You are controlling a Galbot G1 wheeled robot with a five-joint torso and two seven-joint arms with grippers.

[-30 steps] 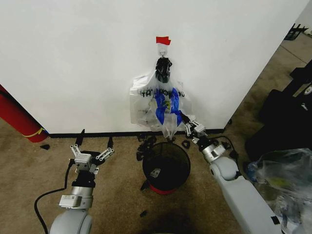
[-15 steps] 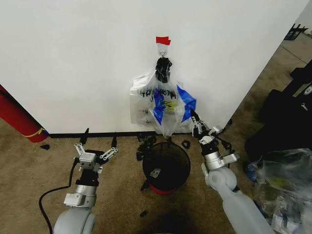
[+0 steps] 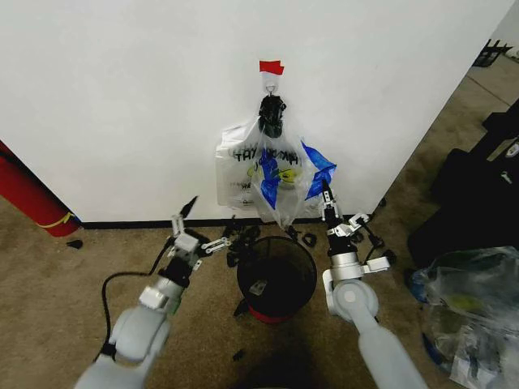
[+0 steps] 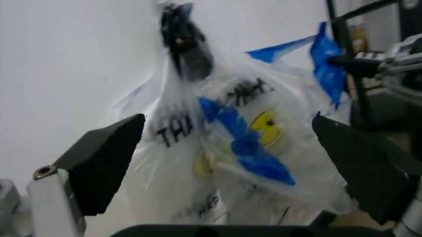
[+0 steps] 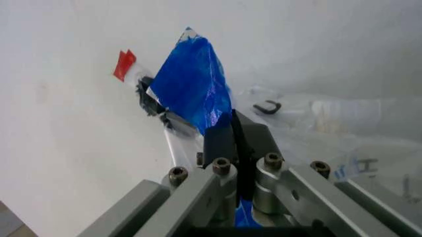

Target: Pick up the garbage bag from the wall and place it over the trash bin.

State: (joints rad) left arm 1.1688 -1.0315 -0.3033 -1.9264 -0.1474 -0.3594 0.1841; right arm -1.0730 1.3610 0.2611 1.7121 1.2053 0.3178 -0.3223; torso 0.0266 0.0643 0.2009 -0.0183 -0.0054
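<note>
Pinching garbage bag (image 3: 284, 174) blue edge, right gripper (image 3: 326, 194) raised upright | left gripper (image 3: 197, 229) wide, tilted beside trash bin (image 3: 276, 275)

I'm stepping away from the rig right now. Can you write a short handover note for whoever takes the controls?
Right gripper: shut on a blue patch of the thin see-through garbage bag, at the bag's right edge.
Left gripper: open, raised well above the floor left of the bin, aimed at the bag and not touching it.
Bag: hanging from the small hook on the white wall, under the red tape, in front of a white printed bag.
Round black wire-mesh trash bin: on the carpet directly below, unlined.
Done: right-side grasp.
Left: unhook the bag and fit it over the bin.
</note>
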